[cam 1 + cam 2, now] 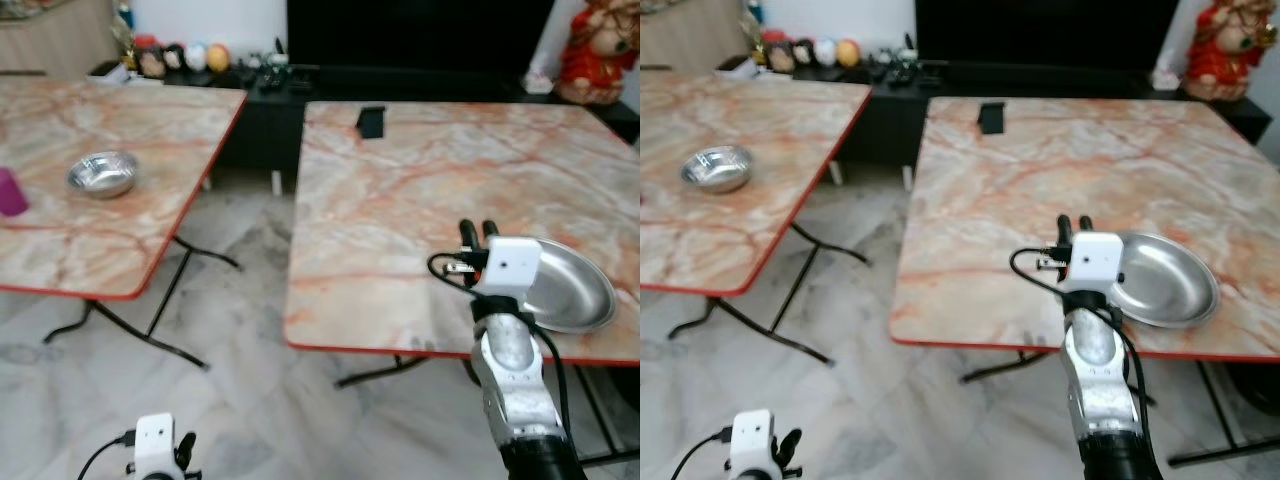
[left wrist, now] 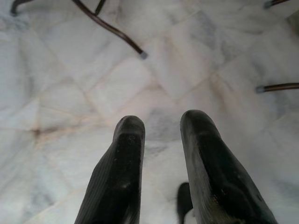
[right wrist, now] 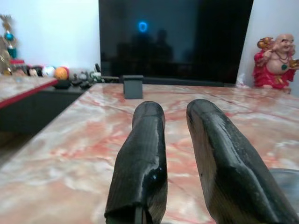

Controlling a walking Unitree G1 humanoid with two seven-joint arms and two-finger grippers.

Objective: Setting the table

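Observation:
A shallow steel plate (image 1: 568, 288) lies near the front right edge of the right marble table (image 1: 400, 200). My right gripper (image 1: 478, 230) hovers low over that table just left of the plate's rim, its fingers (image 3: 145, 154) slightly apart and open with nothing between them. On the left marble table (image 1: 120, 235) sit a small steel bowl (image 1: 102, 173) and, left of it, a magenta cup (image 1: 10, 191). My left gripper (image 2: 161, 123) hangs idle high above the floor, fingers a little apart and holding nothing.
A small black object (image 1: 371, 121) stands at the far side of the right table. A floor gap with folding table legs (image 1: 150, 325) separates the tables. Behind are a dark TV cabinet (image 1: 420, 40), small ornaments (image 1: 185, 57) and a red figurine (image 1: 600, 50).

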